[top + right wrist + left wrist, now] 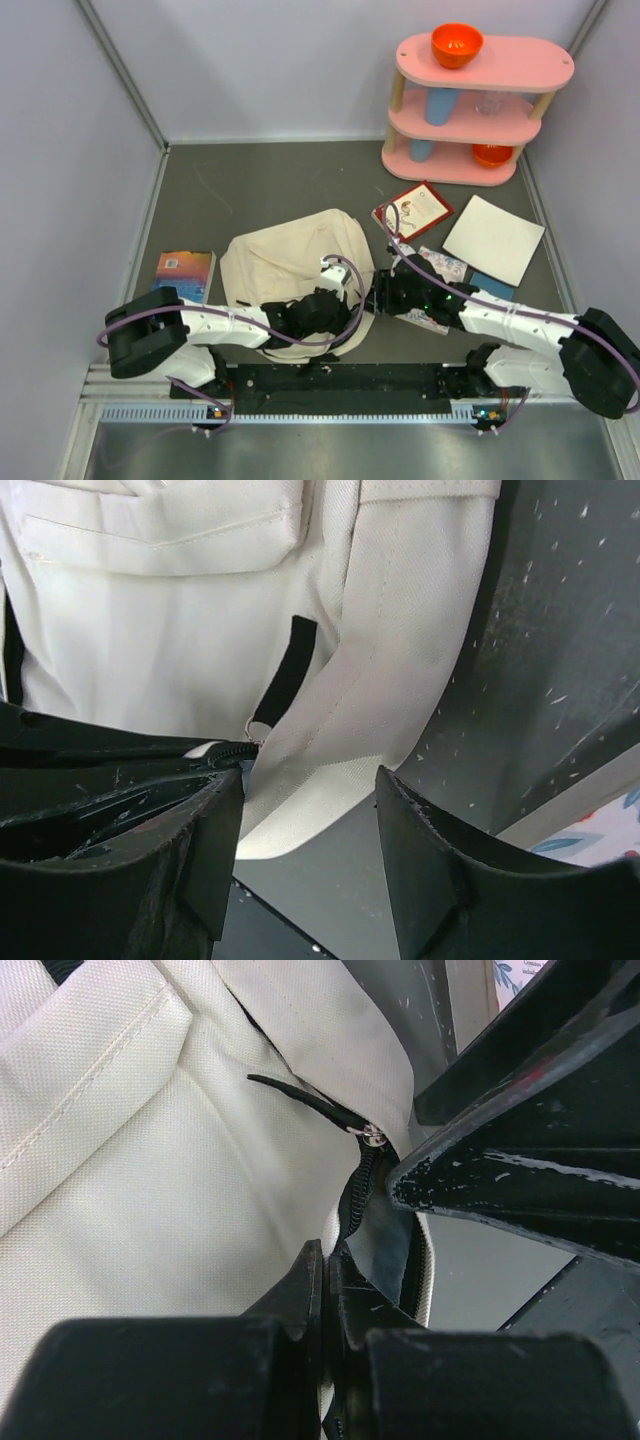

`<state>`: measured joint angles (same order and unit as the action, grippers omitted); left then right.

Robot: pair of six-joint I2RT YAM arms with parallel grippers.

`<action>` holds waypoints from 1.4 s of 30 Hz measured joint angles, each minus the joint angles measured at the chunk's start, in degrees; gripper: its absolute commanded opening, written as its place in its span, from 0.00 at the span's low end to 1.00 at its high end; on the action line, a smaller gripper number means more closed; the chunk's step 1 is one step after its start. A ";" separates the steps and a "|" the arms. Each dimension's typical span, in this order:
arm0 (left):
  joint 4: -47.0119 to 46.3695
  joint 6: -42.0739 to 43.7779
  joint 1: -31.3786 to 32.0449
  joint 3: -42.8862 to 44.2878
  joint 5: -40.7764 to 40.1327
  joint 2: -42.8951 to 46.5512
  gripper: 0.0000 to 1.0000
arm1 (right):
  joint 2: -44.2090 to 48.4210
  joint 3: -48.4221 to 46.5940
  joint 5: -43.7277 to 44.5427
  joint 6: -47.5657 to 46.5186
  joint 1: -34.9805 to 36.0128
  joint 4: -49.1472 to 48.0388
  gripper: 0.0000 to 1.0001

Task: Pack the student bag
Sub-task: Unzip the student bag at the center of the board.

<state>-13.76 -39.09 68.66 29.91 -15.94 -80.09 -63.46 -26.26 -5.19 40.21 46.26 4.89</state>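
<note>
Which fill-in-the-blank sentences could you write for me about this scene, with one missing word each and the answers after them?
1. The left pincer is shut on the student bag, at its black ____ edge.
2. The right pincer stands ____ near the zipper pull.
3. An orange ____ sits on top of the pink shelf.
4. In the top view, the colourful book lies on the ____ side of the bag.
Missing words: zipper; open; bowl; left.
</note>
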 measured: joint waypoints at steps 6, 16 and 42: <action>0.17 0.00 0.00 0.00 0.02 0.02 0.00 | -3.08 -0.09 1.64 1.70 2.49 -0.20 0.20; 1.73 0.26 -0.04 0.00 -1.29 3.15 0.00 | -3.72 -0.09 4.98 3.37 3.80 -0.48 0.00; 13.51 10.43 -13.14 4.09 2.84 12.50 0.00 | -1.86 1.38 7.89 6.67 2.99 -4.46 0.77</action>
<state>-0.25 -28.67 55.53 34.00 -13.10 -67.59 -65.32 -24.88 2.70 46.87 49.25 0.43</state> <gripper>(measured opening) 0.023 0.751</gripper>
